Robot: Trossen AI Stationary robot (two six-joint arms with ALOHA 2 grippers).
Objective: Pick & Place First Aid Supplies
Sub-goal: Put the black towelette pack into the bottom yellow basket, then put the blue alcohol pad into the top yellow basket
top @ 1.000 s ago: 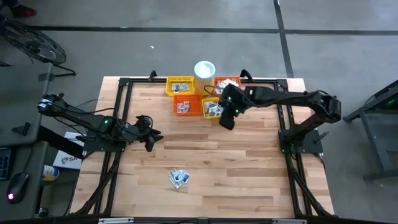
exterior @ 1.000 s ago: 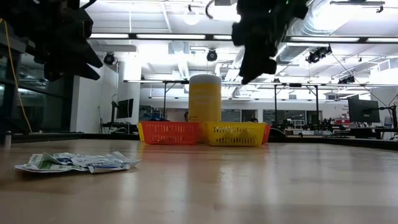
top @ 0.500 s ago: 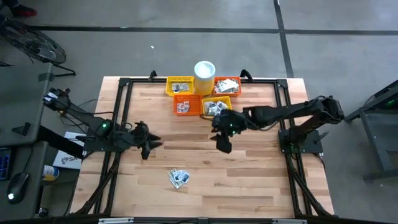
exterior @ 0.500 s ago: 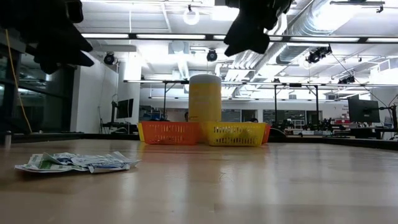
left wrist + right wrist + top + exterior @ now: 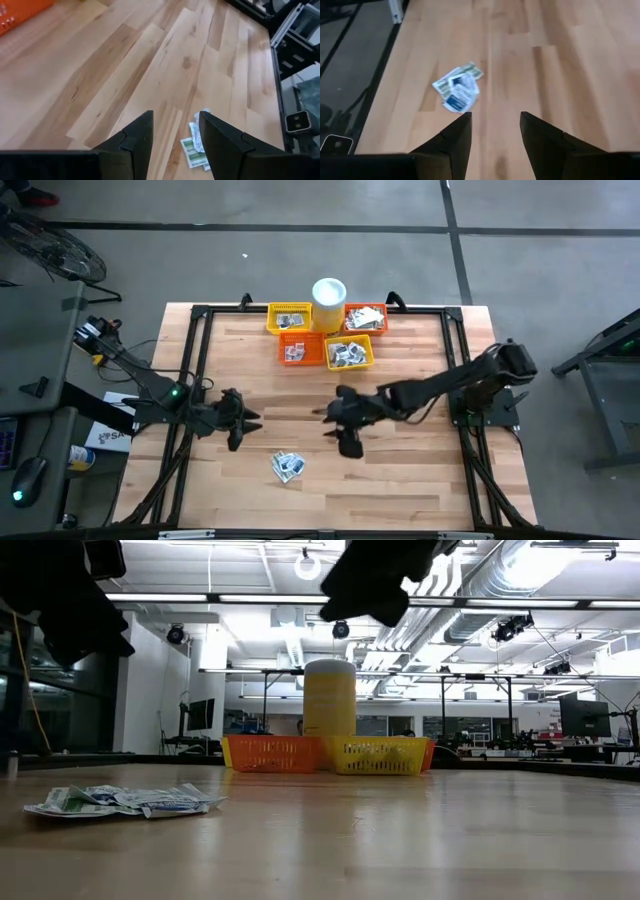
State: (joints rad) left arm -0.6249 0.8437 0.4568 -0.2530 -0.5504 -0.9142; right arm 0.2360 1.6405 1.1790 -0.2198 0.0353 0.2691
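A small pile of first aid supplies (image 5: 288,466), white, blue-printed and pale green sachets, lies flat on the wooden table near its middle front. It also shows in the low view (image 5: 125,801), the left wrist view (image 5: 197,145) and the right wrist view (image 5: 457,90). My left gripper (image 5: 237,436) hovers open to the left of the pile, its fingers (image 5: 137,137) empty. My right gripper (image 5: 347,444) hovers open to the right of the pile, also empty (image 5: 495,132). Both are well above the table in the low view.
At the table's far edge stand several small mesh baskets, yellow (image 5: 289,318), orange (image 5: 299,348), red-orange (image 5: 365,316) and yellow (image 5: 348,353), with sachets inside. A yellow canister with a white lid (image 5: 329,292) stands between them. A black frame (image 5: 196,330) runs along the table's sides.
My right gripper has swung from over the baskets toward the table's near edge, ending beside the sachet pile and staying open. My left gripper has shifted a little toward the near edge, closer to the pile. The sachets have not moved.
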